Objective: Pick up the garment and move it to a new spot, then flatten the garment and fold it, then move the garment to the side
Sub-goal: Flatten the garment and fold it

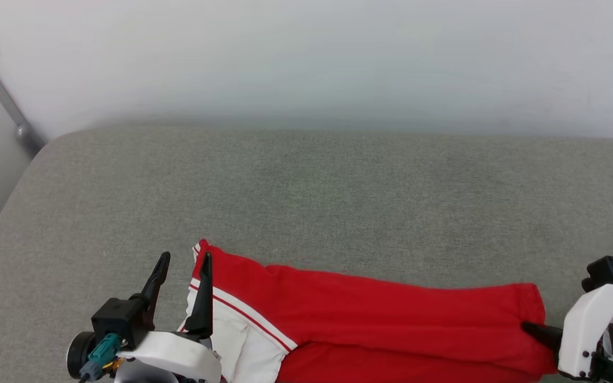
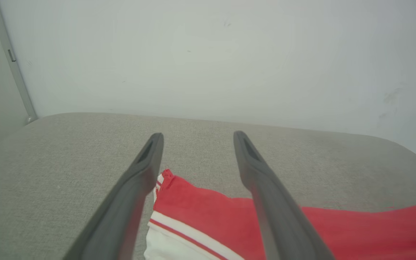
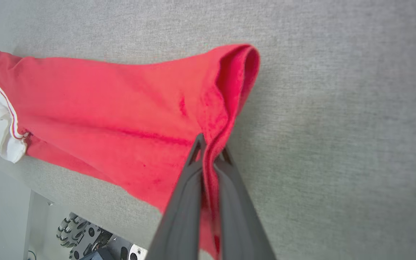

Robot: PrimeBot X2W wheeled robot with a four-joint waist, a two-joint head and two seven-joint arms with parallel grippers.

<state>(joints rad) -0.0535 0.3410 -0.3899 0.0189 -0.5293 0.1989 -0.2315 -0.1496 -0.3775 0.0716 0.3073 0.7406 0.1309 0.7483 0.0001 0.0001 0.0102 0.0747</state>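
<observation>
grey cushion [image 1: 338, 186], near edge: garment [image 1: 370, 314] lying folded lengthwise into a long strip. l gripper [image 1: 185, 258] fingers apart, over its white end, contact unclear. r gripper [image 3: 211, 146] fingers clamped on red hem end. wall [image 1: 306, 53] behind. est: folding under way; rest of fold, set-aside left.
</observation>
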